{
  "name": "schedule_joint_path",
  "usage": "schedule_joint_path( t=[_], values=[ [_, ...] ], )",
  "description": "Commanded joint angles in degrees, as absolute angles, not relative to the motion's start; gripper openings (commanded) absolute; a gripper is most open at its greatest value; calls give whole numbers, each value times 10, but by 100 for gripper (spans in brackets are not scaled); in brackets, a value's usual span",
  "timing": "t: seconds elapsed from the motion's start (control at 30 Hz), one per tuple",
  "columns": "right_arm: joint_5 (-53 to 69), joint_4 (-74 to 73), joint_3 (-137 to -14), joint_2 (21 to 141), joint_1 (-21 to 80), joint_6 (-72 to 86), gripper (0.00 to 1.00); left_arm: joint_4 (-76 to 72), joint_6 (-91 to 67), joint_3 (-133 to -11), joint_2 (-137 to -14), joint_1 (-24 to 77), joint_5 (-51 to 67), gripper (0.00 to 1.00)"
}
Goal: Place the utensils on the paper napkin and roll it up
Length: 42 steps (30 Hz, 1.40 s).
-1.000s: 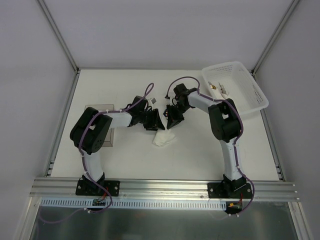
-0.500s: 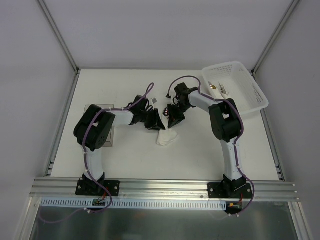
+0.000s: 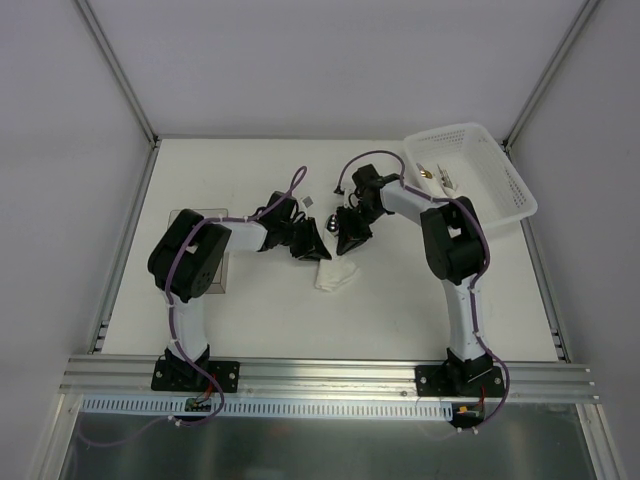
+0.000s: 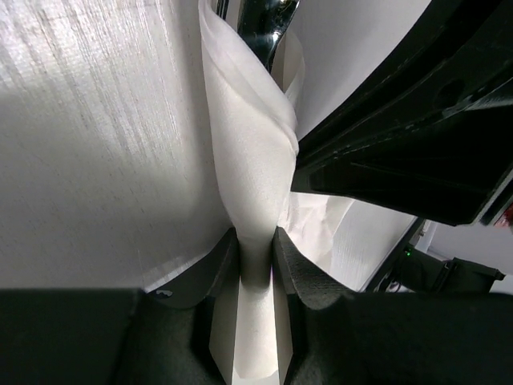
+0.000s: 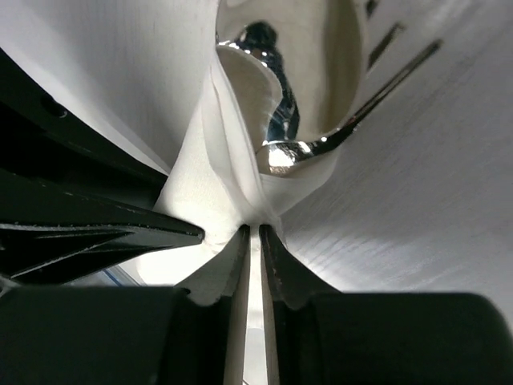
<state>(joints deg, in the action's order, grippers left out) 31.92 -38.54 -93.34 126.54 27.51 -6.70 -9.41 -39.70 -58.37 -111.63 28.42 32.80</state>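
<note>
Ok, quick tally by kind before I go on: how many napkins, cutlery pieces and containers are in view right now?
Paper napkin: 1
Spoon and fork, in the napkin's fold: 2
White lattice basket: 1
Clear plastic box: 1
Cutlery in the basket: some, too small to count
Total: 5 counted, plus the basket's pieces

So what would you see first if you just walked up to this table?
The left gripper and the right gripper meet at the middle of the table, both pinching a crumpled white paper napkin. A shiny spoon and fork poke out of its folds between them. At the far right corner sits a white lattice basket holding more cutlery.
</note>
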Motion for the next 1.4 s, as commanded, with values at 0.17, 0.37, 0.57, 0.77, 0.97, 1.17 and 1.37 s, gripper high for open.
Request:
schedule_joint_path(
  t=[0.17,0.37,0.57,0.77,0.97,1.17,1.37],
  values=[
    [414,-292,-882,1177,205,-38,40,-128,-376,-527,-1093,279,280,0],
    [480,-218,-833,1145,185,-2,59,-182,-379,-500,-1065,277,301,0],
    [528,-166,-816,1146,183,37,69,-209,-382,-486,-1041,274,315,0],
    [551,-151,-809,1157,183,42,72,-229,-390,-472,-1006,274,326,0],
    [569,-119,-787,1158,184,53,79,-243,-401,-468,-979,274,340,0],
    [595,-90,-766,1155,183,53,83,-268,-420,-462,-958,273,359,0],
    [639,17,-724,1130,184,106,86,-289,-438,-460,-940,274,387,0]
  ],
)
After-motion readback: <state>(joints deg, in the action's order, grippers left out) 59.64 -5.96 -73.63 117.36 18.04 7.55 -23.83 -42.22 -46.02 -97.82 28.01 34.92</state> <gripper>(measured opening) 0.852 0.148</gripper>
